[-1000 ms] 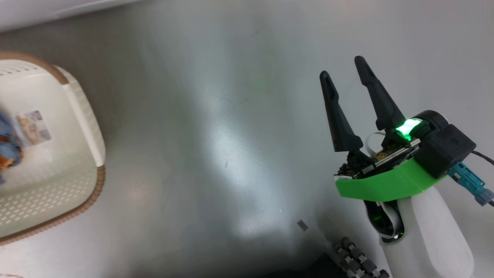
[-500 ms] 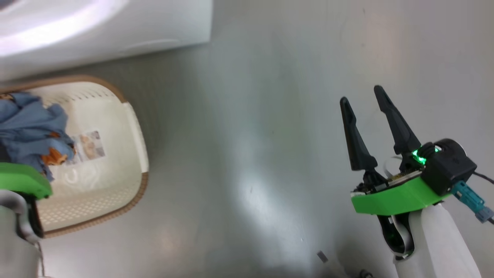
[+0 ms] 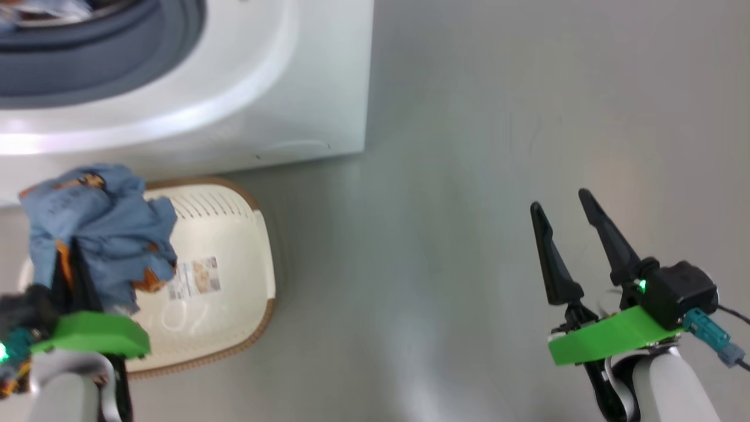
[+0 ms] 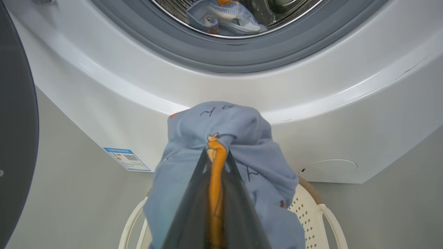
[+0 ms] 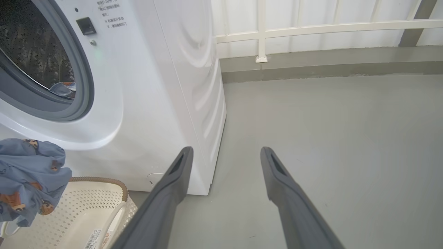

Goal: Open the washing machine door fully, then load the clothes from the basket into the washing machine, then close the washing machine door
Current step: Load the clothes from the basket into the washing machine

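A bundle of the clothes (image 3: 99, 228) is pinched between the fingers of the left gripper (image 4: 217, 154), which are drawn narrow onto an orange-printed fold. In the head view the bundle is seen at eight o'clock, held above the basket (image 3: 252, 246) and just below the curved front of the washing machine (image 3: 281, 88). In the left wrist view the blue fabric is draped over both fingers, and the drum opening, ringed by the grey gasket (image 4: 221, 55), is found at twelve o'clock. A second garment (image 4: 221, 17) is seen lying inside the steel drum. The washing machine door (image 4: 15, 131) is shown as a dark glossy edge at nine o'clock of that view, swung clear of the opening. A blue sticker (image 4: 127, 159) at eight o'clock and a small round flap (image 4: 328, 169) at four o'clock are set low on the machine's front. The basket is placed on the grey floor (image 3: 469, 176) close to the machine's base, with a paper label (image 3: 196, 278) on its bottom. The right gripper (image 3: 558, 199) is held at four o'clock in the head view, over bare floor and well apart from the basket; its fingers are spread wide with nothing between them.
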`<state>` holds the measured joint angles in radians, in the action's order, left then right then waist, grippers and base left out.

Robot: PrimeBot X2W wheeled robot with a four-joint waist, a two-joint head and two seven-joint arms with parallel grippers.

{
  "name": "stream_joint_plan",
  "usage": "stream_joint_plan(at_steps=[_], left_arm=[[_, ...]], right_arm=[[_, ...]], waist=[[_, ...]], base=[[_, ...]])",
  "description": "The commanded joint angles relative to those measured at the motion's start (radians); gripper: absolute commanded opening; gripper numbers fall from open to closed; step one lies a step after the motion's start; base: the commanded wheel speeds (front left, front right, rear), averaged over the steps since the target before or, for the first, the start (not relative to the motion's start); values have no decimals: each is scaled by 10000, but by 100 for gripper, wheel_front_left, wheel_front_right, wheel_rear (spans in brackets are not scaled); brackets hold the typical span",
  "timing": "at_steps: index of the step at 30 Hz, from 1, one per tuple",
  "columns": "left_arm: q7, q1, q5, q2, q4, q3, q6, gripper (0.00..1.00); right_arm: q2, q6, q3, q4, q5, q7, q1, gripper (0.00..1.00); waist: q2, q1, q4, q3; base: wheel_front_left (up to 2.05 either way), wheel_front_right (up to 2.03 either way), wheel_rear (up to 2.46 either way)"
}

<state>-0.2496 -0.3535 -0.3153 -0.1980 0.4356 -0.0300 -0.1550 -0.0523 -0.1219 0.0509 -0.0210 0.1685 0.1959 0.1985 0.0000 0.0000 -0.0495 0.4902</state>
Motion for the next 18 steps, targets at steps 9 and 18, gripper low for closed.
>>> stream_joint_plan(at_steps=[9,18], left_arm=[[-102,1699,296,192,-1726,-36,19,0],[393,2831,389,199,-2987,-385,-83,0]], right_arm=[[20,-88,418,-262,-38,-340,-951,100],[20,-88,520,-409,138,-572,-1599,100]], waist=[[0,0,425,-2307],[0,0,435,-3286]], base=[[0,0,0],[0,0,0]])
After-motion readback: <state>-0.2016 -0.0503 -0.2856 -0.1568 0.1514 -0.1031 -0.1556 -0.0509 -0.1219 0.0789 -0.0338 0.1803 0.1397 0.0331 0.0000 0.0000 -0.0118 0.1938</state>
